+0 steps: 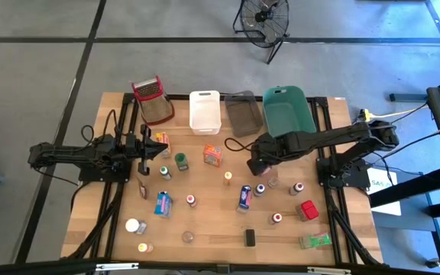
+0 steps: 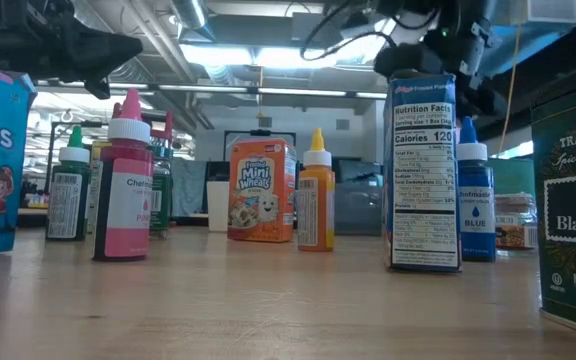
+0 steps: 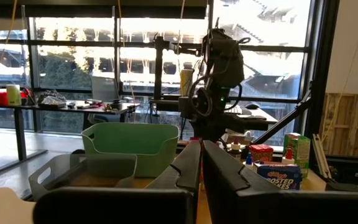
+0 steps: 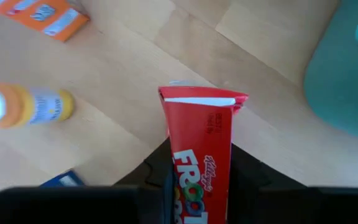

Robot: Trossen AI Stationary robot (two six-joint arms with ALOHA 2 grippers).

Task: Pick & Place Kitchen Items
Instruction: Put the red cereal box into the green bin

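A red Froot Loops box [image 4: 201, 143] sits between the fingers of my right gripper [image 4: 201, 171], which points steeply down over the middle of the table, just in front of the green bin [image 1: 289, 113]. From above, my right gripper [image 1: 260, 163] hides the box. My left gripper [image 3: 201, 163] is shut on nothing and waits at the table's left [image 1: 145, 150]. Other kitchen items stand about: an orange Mini Wheats box [image 1: 213, 156], a yellow bottle [image 4: 27, 106], a blue cereal box [image 2: 423, 170], and a pink bottle [image 2: 125, 185]. My right gripper pinches the red box between its two fingers, one on each of the box's long sides [image 4: 166, 165]. The fingers come from above, slanting down, and lie along the box. Its lower end [image 4: 201, 98] sticks out past the fingertips; whether it rests on the table, I cannot tell.
Along the far edge stand a red-topped box grater [image 1: 153, 99], a white bin [image 1: 205, 111] and a grey bin [image 1: 241, 112], beside the green bin. Small bottles, cans and boxes dot the table's near half, among them a red one [image 1: 308, 209].
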